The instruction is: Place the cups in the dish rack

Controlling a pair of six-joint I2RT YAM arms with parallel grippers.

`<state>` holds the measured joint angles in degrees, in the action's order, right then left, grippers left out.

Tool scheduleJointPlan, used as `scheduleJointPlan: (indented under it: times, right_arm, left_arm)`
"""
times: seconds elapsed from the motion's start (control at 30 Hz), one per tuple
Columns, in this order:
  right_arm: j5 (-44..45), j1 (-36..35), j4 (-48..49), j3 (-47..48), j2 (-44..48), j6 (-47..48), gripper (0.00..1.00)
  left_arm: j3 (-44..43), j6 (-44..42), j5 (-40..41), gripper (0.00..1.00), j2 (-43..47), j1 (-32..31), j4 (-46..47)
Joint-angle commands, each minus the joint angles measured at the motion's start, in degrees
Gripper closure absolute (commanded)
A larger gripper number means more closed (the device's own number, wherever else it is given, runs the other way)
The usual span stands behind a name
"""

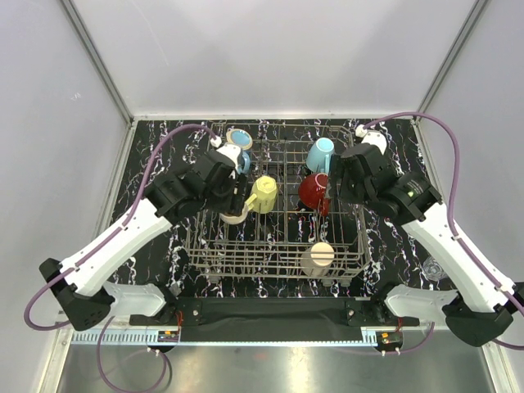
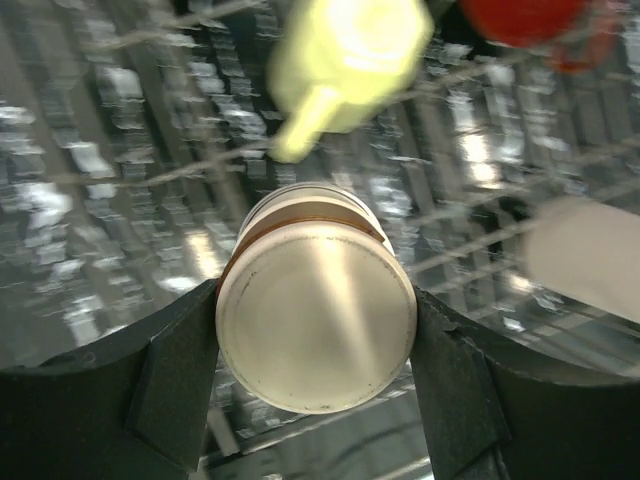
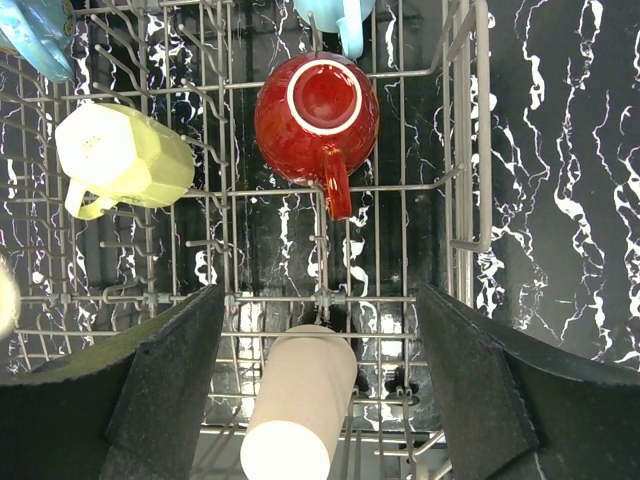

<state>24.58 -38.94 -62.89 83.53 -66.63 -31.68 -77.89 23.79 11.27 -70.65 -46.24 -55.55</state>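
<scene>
From the top camera, the left gripper hangs over the near-left part of the dish rack, clamped on a cream cup. The cup is held low over the wires, which I judge sets it up to go down between the tines. Just beside it in the rack sits the yellow-green mug. The red mug and light blue mug sit further right, and a pale tumbler lies near the front edge. The right gripper hovers beside the red mug. A small clear glass stands out on the surface, well apart from the rack.

On the left wrist camera, the cream cup's round base faces me and both fingers press its sides, so the grip looks centred and firm. The rack wires are blurred beneath it.

On the right wrist camera, that gripper's fingers stand wide apart with nothing between them. The red mug sits mouth-down on the tines just ahead with its handle pointing back at me, and the pale tumbler lies below the gap.
</scene>
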Motion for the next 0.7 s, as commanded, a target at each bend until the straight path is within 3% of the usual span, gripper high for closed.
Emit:
scheduleJointPlan:
  times: [0.0, 0.67]
  right_arm:
    - [1.79, 0.35, 1.19, -0.20, 2.21, 1.53, 0.15]
    - [-4.54, 0.35, 5.15, -4.51, 1.68, -0.57, 0.15]
  left_arm:
    - [-6.21, -4.89, 12.10, 1.00, -0.71, 0.01, -5.00]
    - [2.82, -5.34, 3.15, 1.00, -5.72, 4.40, -0.45]
